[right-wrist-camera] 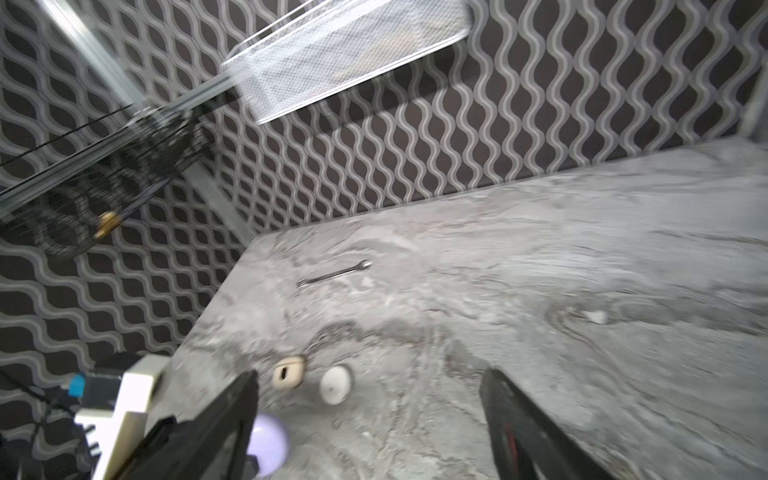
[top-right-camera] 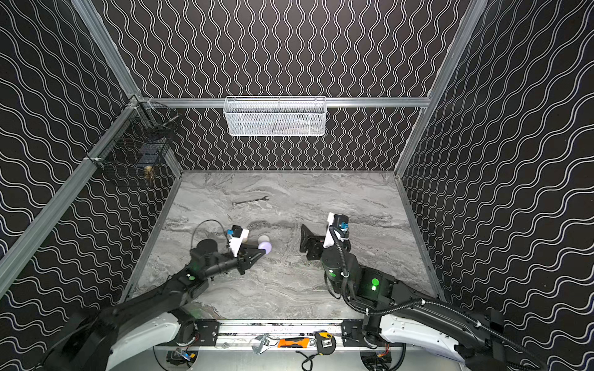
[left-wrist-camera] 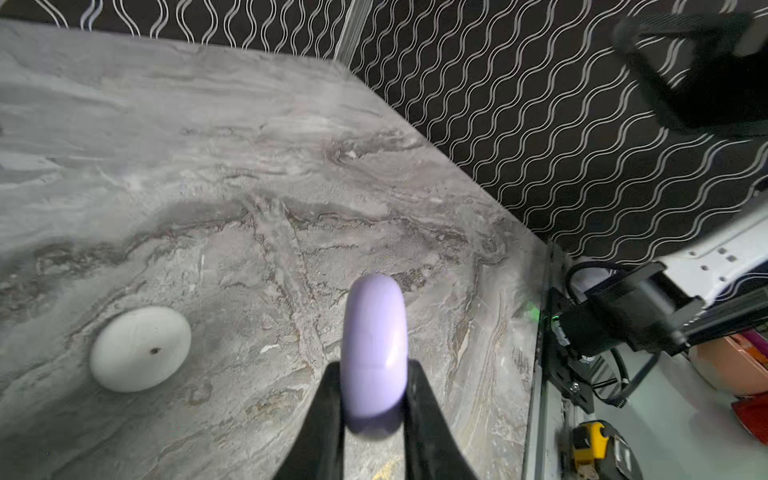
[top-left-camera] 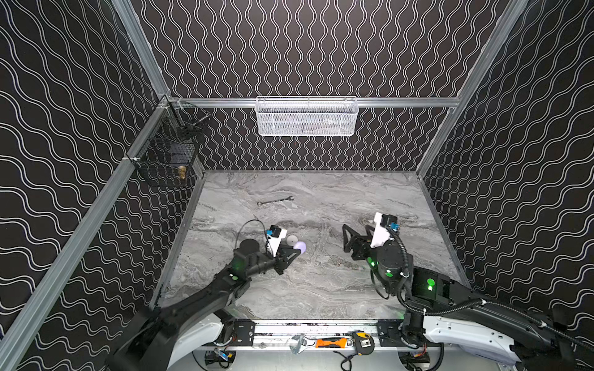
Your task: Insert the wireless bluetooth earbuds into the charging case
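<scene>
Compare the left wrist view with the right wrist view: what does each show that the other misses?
Left wrist only: the seam of a lavender oval plastic case, and a yellow tape measure. Right wrist only: a cream rounded case, a steel wrench, a white mesh basket, a black wire basket. Both: parts of the two grippers, that lavender case, a white round case and the grey marble tabletop. No earbuds show in either.

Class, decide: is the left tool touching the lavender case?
Touching. The left wrist view shows the left tool clamped against both sides of the lavender case, with no gap on either side.
</scene>
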You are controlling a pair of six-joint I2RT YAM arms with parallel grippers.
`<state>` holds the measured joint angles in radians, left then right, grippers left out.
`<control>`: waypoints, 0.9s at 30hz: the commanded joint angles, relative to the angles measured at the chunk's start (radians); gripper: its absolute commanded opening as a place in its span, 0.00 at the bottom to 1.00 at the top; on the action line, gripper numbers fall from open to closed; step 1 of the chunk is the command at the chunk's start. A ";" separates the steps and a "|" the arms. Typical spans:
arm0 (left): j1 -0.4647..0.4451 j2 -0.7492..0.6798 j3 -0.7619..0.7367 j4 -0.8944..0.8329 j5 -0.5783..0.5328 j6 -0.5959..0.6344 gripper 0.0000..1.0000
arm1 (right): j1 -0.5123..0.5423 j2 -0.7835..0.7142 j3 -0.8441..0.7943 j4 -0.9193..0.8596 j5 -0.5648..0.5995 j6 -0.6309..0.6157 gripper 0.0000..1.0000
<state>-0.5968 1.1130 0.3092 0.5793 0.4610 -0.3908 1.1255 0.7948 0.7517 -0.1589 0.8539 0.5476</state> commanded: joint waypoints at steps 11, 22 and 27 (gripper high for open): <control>-0.090 0.558 0.206 0.239 -0.176 -0.024 0.00 | -0.146 0.021 -0.018 -0.132 0.057 0.143 0.99; -0.106 0.831 0.371 0.227 -0.184 -0.054 0.13 | -0.366 0.096 0.002 -0.095 -0.108 0.113 0.99; -0.105 0.851 0.406 0.152 -0.288 -0.011 0.60 | -0.497 0.083 -0.039 0.035 -0.135 0.002 0.99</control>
<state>-0.7025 1.9598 0.7006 0.8482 0.2604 -0.4366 0.6662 0.8875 0.7303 -0.2398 0.7391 0.6277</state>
